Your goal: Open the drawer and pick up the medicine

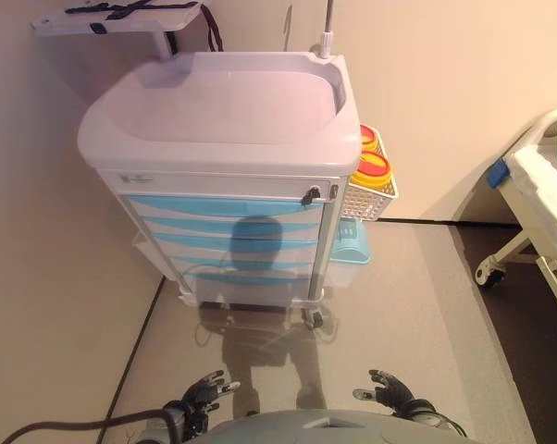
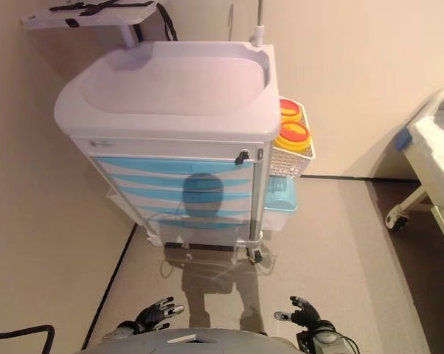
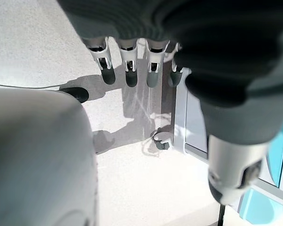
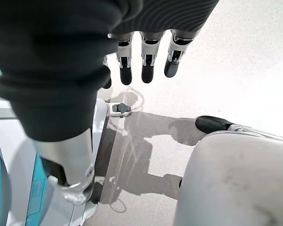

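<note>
A white medical cart point(image 1: 223, 111) stands ahead with several light blue drawers point(image 1: 232, 227), all closed. A dark lock knob point(image 1: 310, 195) sits at the top right of the drawer front. No medicine shows. My left hand point(image 1: 203, 396) hangs low at the bottom left, fingers straight and empty; it also shows in the left wrist view point(image 3: 132, 61). My right hand point(image 1: 396, 392) hangs low at the bottom right, fingers straight and empty; it also shows in the right wrist view point(image 4: 141, 56). Both hands are well short of the cart.
A wire basket point(image 1: 371, 194) with red and yellow containers point(image 1: 373, 166) hangs on the cart's right side. A light blue bin point(image 1: 351, 248) sits below it. A bed point(image 1: 542, 194) on castors stands at the right. A white side shelf point(image 1: 112, 18) sticks out at the upper left.
</note>
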`<state>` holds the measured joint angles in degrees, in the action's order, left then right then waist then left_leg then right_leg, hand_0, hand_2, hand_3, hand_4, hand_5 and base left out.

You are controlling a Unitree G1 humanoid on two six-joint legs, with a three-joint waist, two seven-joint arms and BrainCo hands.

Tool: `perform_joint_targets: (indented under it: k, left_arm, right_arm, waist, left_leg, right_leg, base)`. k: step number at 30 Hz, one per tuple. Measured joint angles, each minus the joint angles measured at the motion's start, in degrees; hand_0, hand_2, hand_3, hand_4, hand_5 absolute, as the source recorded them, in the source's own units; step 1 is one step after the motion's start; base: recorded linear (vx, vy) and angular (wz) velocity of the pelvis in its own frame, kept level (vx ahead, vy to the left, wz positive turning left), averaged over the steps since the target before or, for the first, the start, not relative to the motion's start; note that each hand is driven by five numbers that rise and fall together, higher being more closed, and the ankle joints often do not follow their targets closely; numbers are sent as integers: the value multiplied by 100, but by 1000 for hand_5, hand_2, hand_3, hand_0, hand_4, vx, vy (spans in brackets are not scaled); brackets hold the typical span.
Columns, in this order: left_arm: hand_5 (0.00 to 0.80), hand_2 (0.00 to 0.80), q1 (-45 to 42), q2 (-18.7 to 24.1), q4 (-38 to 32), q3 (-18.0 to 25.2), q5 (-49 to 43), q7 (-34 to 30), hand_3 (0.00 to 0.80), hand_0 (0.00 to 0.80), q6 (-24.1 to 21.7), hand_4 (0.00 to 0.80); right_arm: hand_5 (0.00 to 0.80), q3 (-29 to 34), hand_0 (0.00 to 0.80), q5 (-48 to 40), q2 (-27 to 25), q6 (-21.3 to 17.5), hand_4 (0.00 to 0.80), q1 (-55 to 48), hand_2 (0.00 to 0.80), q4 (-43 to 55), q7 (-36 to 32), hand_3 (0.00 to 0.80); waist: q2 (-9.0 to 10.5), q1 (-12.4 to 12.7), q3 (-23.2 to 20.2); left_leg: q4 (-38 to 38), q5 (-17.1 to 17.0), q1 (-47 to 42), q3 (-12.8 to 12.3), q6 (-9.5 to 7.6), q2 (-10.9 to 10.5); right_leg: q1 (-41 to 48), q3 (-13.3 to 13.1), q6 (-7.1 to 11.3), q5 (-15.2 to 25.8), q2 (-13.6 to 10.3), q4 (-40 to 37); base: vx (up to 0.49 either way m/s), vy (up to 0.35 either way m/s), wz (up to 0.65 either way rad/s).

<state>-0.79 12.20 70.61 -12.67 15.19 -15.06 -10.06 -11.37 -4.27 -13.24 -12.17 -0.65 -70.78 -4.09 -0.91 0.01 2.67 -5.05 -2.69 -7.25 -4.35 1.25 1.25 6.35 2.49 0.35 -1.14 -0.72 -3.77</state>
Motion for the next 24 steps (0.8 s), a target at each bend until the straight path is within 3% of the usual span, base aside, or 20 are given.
perform_joint_targets:
  k: [24]
  left_arm:
    - [0,0,-31,2,-1,15,116,-45,0,0,-10,0]
  right_arm:
    - [0,-60,0,120,-106,0,0,-79,0,6,-25,0]
  waist:
    - [-54,-5,215]
  left_leg:
    - [1,23,8,-61,5,6]
  right_leg:
    - [-50,-65,-1,-1,5,11]
  base:
    - [20,-1,-2]
